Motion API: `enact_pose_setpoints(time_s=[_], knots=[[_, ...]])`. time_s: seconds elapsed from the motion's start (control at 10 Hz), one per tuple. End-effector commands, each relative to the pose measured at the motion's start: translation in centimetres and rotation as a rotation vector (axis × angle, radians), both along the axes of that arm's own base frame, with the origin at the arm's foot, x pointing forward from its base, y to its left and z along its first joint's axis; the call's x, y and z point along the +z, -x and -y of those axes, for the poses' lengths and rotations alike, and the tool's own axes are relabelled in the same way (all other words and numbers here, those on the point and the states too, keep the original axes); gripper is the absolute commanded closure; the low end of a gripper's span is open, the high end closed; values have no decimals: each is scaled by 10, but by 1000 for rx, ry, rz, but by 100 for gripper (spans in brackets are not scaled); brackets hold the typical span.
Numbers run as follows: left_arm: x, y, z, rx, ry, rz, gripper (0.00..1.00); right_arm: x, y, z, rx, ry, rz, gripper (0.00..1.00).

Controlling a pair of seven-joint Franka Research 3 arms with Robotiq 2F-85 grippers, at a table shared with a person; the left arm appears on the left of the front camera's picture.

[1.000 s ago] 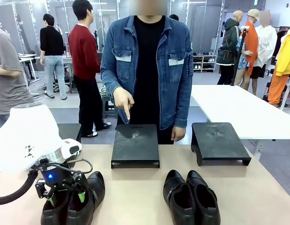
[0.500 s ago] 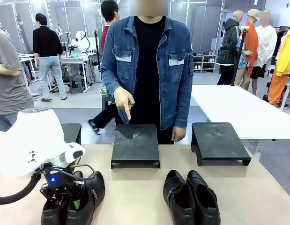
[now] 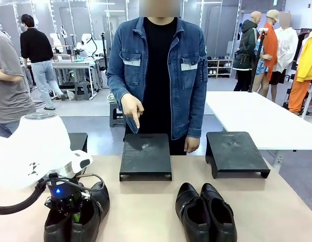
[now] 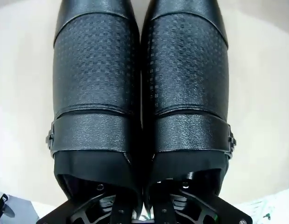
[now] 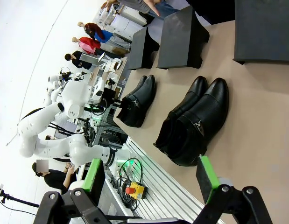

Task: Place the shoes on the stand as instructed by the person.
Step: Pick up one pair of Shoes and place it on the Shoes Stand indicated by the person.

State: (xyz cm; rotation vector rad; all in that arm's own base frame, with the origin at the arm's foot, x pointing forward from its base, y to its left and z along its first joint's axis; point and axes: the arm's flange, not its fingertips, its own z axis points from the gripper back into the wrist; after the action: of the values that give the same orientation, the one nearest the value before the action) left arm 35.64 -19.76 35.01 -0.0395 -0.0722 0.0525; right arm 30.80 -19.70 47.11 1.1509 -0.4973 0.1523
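The left pair of shoes [image 3: 99,199] sits at the tabletop's [image 3: 145,212] near-left corner, toes toward the far edge. My left gripper [image 3: 71,214] is down in their openings, one finger in each shoe; I cannot tell whether the jaws pinch the inner walls. The right pair [image 3: 208,217] lies at the near edge, right of middle. My right gripper [image 5: 149,165] hangs with its jaws wide. The person's [image 3: 158,75] hand [image 3: 132,108] points down at the middle stand [image 3: 145,156] at the far edge.
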Motion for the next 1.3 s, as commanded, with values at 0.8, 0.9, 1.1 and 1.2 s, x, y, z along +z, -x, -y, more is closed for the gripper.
enact_pose_setpoints(time_s=[0.8, 0.9, 1.1, 1.2], knots=[[88, 25, -10, 16, -15, 137, 100, 1, 1, 0, 3, -3, 12, 0], [88, 25, -10, 16, -15, 137, 100, 1, 1, 0, 3, -3, 12, 0], [88, 25, -10, 16, -15, 137, 100, 1, 1, 0, 3, -3, 12, 0], [88, 25, -10, 16, -15, 137, 100, 1, 1, 0, 3, -3, 12, 0]])
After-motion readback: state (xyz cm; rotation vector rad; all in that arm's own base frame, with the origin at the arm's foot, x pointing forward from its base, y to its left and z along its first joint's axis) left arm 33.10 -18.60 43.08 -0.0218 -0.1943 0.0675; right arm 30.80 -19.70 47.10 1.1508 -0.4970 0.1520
